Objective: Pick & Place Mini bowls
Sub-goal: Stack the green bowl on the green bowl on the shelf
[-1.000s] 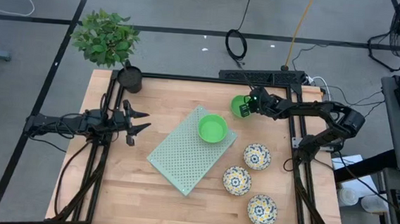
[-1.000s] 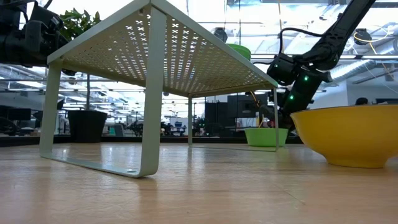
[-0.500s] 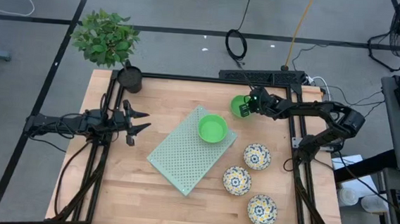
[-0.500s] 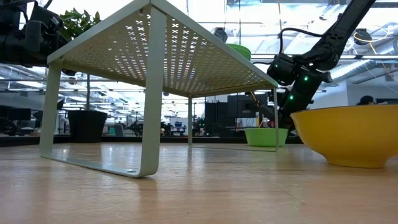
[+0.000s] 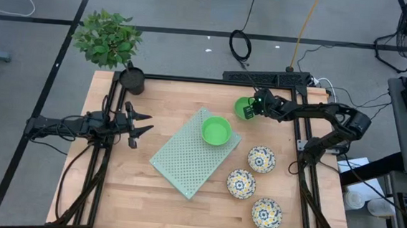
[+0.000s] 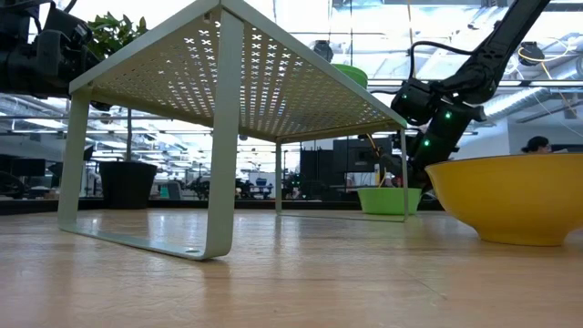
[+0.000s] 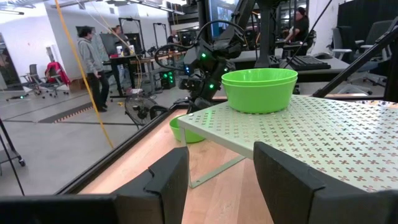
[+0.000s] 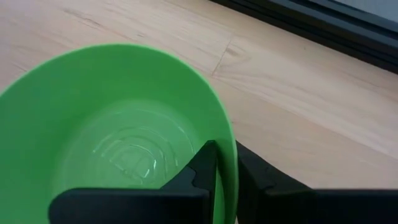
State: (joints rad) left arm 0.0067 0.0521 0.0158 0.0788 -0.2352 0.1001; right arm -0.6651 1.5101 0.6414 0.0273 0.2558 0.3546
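Observation:
One plain green mini bowl (image 5: 243,107) stands on the wood near the table's far right, and my right gripper (image 5: 250,110) is shut on its rim. A second green mini bowl (image 5: 216,130) rests by its base on top of the pale green perforated rack (image 5: 186,159). Three floral mini bowls (image 5: 261,159) (image 5: 241,183) (image 5: 266,213), yellow outside, sit on the table right of the rack. My left gripper (image 5: 142,124) waits open and level at the table's left edge, touching nothing. My right gripper pinches the green bowl's rim (image 8: 227,142) on the side toward the table's right edge, one finger (image 8: 208,163) inside the bowl and one (image 8: 252,177) outside. The fingers slant down from the right. The bowl's base (image 6: 390,210) rests on the table, upright.
A black plant pot (image 5: 132,80) stands at the far left corner. The rack (image 6: 228,82) stands raised on legs, with room beneath it. Black frame rails (image 5: 191,79) run along the table's far edge and sides. People (image 7: 90,59) stand in the room beyond.

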